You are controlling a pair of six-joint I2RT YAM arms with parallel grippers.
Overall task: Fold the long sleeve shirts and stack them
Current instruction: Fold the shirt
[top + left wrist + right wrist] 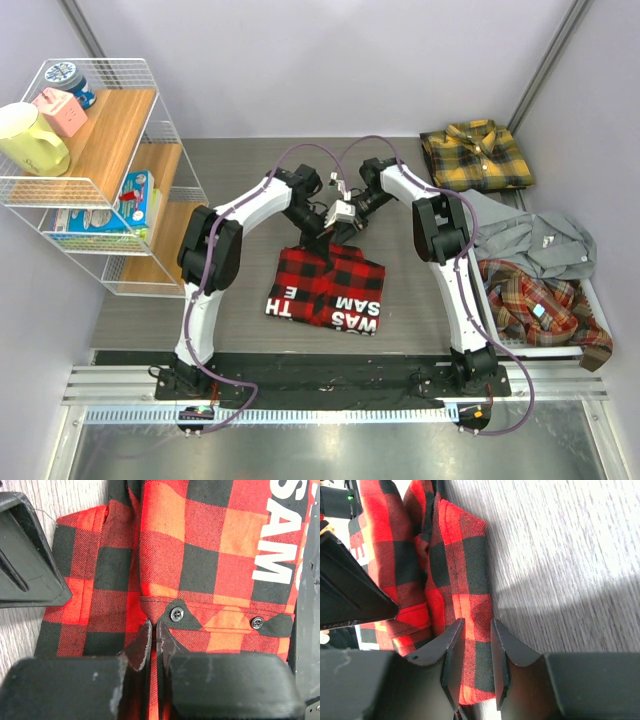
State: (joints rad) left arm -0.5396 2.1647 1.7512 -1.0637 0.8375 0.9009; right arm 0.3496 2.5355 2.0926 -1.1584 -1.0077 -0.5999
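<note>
1. Four long sleeve shirts are in view, one of each pattern. There are two claws, and both are at the same shirt.
2. The red-and-black shirt (325, 285) lies folded on the worktop (230, 300), directly under both claws. It stretches from them back toward the arm bases, with its white lettering at the end away from the claws.
3. The left claw (154, 636) has its fingers pressed together on a thin strip of that shirt's cloth. Two dark buttons (176, 613) sit just ahead of its tips.
4. The right claw (477, 630) has its fingers a little apart, and the shirt's thick folded edge fills the gap. I cannot tell whether it is pinched.
5. The yellow-and-black shirt (475, 155) lies well off to the right of the right claw, toward the far corner.
6. The grey shirt (540, 240) lies to the right of the right claw, nearer the bases. The orange-brown shirt (540, 305) lies just beside it.
</note>
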